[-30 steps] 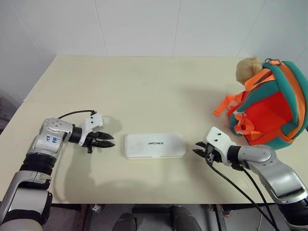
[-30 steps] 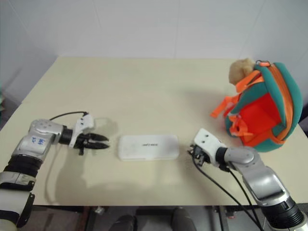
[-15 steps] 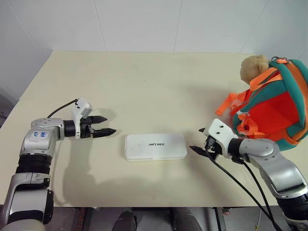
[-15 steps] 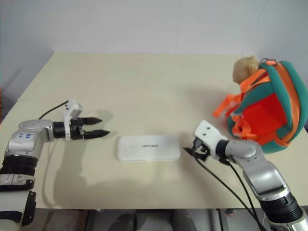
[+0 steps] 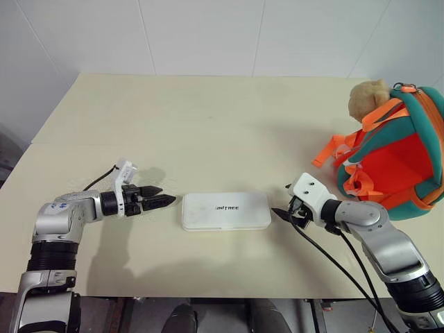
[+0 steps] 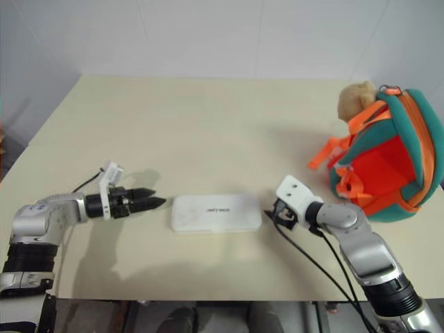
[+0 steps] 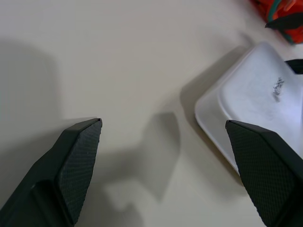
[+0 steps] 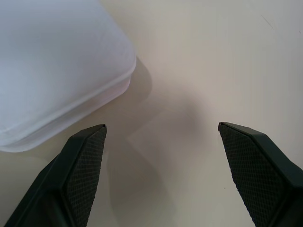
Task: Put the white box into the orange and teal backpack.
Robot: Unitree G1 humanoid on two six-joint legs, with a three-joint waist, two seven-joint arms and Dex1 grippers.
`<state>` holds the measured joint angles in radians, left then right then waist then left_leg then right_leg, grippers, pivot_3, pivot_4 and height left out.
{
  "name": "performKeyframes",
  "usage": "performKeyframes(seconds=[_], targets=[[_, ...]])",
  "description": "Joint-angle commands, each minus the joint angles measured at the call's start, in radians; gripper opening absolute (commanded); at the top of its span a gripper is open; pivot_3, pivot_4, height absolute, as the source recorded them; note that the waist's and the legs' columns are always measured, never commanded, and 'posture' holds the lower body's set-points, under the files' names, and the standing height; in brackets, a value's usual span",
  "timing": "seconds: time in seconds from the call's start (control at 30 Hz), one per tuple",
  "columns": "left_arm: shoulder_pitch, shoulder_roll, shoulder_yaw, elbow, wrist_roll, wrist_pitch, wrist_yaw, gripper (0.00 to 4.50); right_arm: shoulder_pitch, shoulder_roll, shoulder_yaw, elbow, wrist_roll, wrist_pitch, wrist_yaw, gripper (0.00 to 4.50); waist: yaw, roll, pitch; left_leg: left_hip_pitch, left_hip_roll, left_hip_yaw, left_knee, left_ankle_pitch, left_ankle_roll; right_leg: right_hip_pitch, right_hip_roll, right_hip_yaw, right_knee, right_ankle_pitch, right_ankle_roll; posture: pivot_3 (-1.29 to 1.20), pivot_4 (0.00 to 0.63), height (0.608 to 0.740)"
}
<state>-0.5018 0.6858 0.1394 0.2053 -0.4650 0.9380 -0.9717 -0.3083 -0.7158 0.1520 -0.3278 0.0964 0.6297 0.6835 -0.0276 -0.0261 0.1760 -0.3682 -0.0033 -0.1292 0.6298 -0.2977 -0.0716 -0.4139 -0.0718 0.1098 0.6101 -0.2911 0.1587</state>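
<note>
Cream tabletop [image 5: 208, 118] fills the head views, with the white box [image 5: 225, 210] lying flat near its front edge, lettering up. At the box's nine o'clock, just beside its short end without touching, the left gripper [image 5: 158, 200] points at it, jaws spread. At three o'clock the right gripper [image 5: 286, 213] points at the other short end, close beside it; its jaws are hard to read from here. The backpack [image 5: 395, 163] stands at the table's far right, toward two o'clock from the box and well apart from it, orange interior facing the box, a tan plush toy [image 5: 368, 97] at its top.

In the left wrist view, two black fingers [image 7: 71, 165] stand wide apart over the bare table, and a rounded corner of the box lies just ahead of one of them.

In the right wrist view, the fingers [image 8: 83, 161] are equally spread, the box's corner just beyond one pad, nothing between them.
</note>
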Motion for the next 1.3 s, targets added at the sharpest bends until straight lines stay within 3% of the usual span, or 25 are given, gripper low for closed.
performKeyframes(seconds=[0.03, 0.63, 1.3], targets=[[-0.002, 0.000, -0.018, -0.027, -0.037, 0.088, 0.005, 4.45, -0.004, 0.008, 0.004, -0.019, -0.007, -0.017, 0.004, 4.50, 0.000, 0.000, 0.000, 0.000, 0.000, 0.000, 0.000, 0.000, 0.000, 0.000, 0.000, 0.000, 0.000, 0.000, 0.000, 0.00, 0.150, 0.740], [0.025, -0.025, -0.061, -0.044, -0.118, 0.240, -0.001, 4.45, -0.033, 0.038, 0.034, 0.009, -0.030, -0.022, -0.001, 4.50, 0.001, 0.000, 0.000, 0.001, -0.001, 0.001, 0.000, 0.000, 0.000, 0.001, -0.002, 0.000, -0.003, 0.000, 0.000, 0.00, 0.150, 0.740], [0.023, -0.185, -0.061, -0.073, -0.154, 0.267, 0.110, 4.45, -0.024, 0.060, 0.037, -0.008, -0.045, -0.015, 0.014, 4.50, 0.026, 0.001, -0.001, 0.004, -0.003, 0.001, 0.001, 0.000, -0.001, 0.004, -0.004, -0.001, -0.003, 0.000, 0.001, 0.00, 0.150, 0.740]])
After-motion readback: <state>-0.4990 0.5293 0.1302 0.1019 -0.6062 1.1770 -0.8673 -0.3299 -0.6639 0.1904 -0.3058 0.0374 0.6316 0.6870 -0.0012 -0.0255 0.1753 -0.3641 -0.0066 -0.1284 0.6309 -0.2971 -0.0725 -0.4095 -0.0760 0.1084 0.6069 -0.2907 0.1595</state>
